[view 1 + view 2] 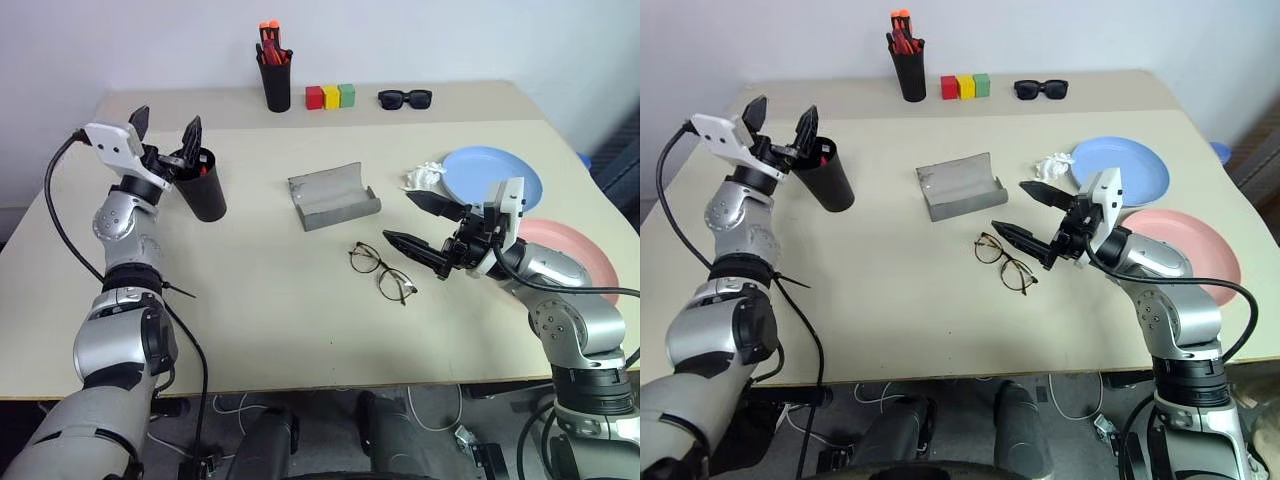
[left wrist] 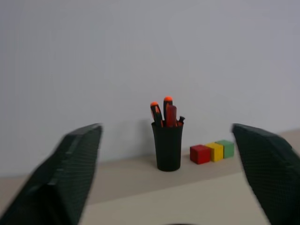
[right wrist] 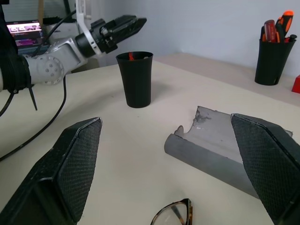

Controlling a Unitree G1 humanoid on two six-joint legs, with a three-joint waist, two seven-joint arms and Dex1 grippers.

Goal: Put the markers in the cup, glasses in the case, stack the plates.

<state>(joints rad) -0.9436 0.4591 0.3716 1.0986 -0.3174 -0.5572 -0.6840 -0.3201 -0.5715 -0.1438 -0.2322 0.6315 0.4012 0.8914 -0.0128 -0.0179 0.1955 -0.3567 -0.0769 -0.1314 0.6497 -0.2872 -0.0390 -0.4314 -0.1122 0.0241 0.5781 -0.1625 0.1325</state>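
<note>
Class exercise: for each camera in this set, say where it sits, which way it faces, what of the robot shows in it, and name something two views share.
Left and right eye views: on the head, looking forward and down at the table; both arms show.
Left wrist view: on the left arm, looking between the open left gripper fingers at the pen pot and blocks by the wall.
Right wrist view: on the right arm, looking between the open right gripper fingers across the glasses, case and cup; the left gripper shows above the cup.
Shared: the pen pot shows in both wrist views.
</note>
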